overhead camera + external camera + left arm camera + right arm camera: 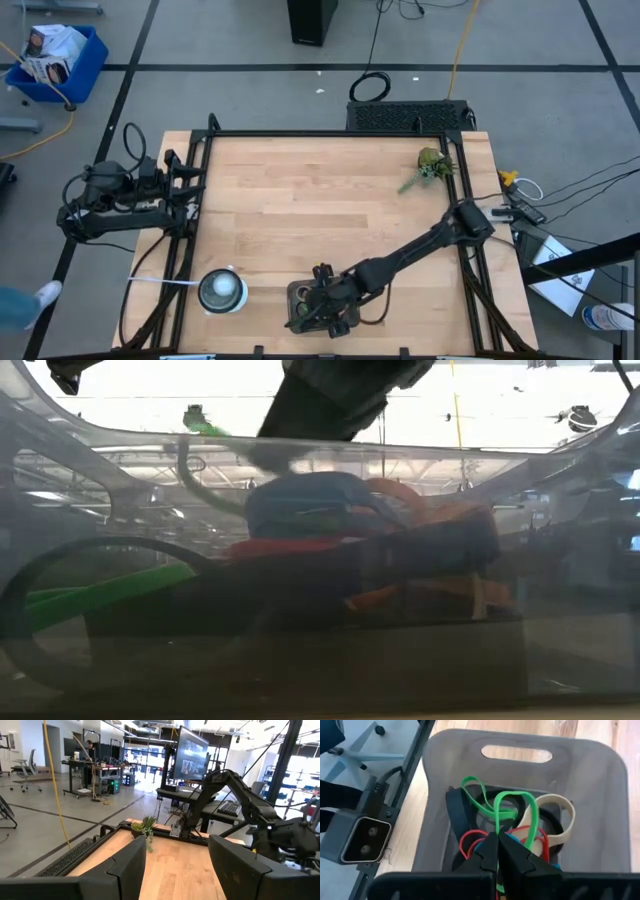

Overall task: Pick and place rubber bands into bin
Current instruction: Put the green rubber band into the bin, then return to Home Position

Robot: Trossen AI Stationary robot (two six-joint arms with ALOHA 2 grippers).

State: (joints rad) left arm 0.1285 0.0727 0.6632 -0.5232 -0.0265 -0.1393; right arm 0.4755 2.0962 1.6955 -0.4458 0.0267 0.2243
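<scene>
The dark grey bin (300, 292) stands near the table's near edge, and its wall (600, 820) fills the right wrist view. In it lies a pile of rubber bands (470, 845): green, red, black, tan and blue. The low view shows them close up as a heap (310, 500). My right gripper (498, 840) is over the bin, shut on a green rubber band (512, 795); it also shows in the high view (322, 305). My left gripper (177, 865) is open and empty at the table's left edge. My right gripper pinches one strand of the green band's loop (496, 827) between its two fingertips. The fingers come from above, slanting down into the bin. The rest of the loop (536, 820) spreads over the pile; I cannot tell whether it is lifted off the other bands.
A round white object (221, 290) stands left of the bin. A small green plant (428, 168) lies at the table's far right. A black frame (200, 200) rims the table. A blue crate (55, 60) sits on the floor at far left.
</scene>
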